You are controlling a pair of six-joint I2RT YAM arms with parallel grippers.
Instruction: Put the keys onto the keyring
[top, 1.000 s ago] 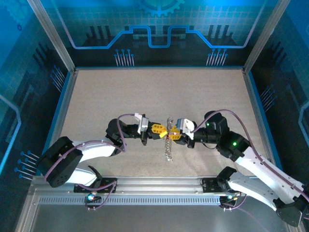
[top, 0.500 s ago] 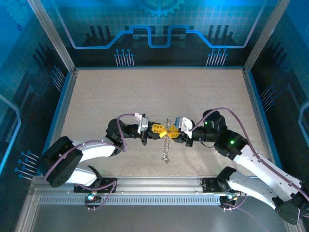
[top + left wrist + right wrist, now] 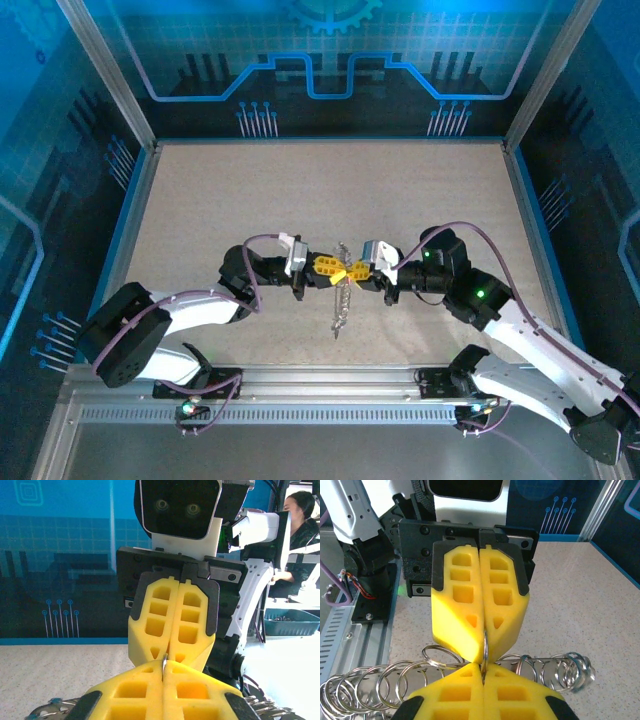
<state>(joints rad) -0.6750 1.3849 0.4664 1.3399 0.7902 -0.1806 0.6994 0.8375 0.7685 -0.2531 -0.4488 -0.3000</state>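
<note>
- Both arms meet nose to nose above the speckled beige tabletop [image 3: 420,190]. The thin silver-grey wire keyring [image 3: 484,646] sits in the seam between them, seen edge-on.
- The left gripper [image 3: 336,269], with its blocky yellow fingers, comes at the keyring from the left. Its fingers are pressed together with the wire pinched in the slit.
- The right gripper [image 3: 357,274] is the same yellow pair, coming at the keyring from the right. It is also squeezed closed and bites the same wire from the opposite side, so the two sets of tips nearly touch.
- The keyring stands upright, its plane in line with both finger seams. Each wrist camera shows it as a bare sliver.
- A string of linked silver wire rings [image 3: 340,305] trails from the keyring toward the arms' bases. In the right wrist view it lies crosswise beneath the keyring. It is not clear whether the pinched loop is one link of that string.
- Neither arm is nearer, since both already have the wire. One gripper will probably have to let go to fetch a key while the other keeps the loop steady, and so thin a wire could twist or slip in the grip.
</note>
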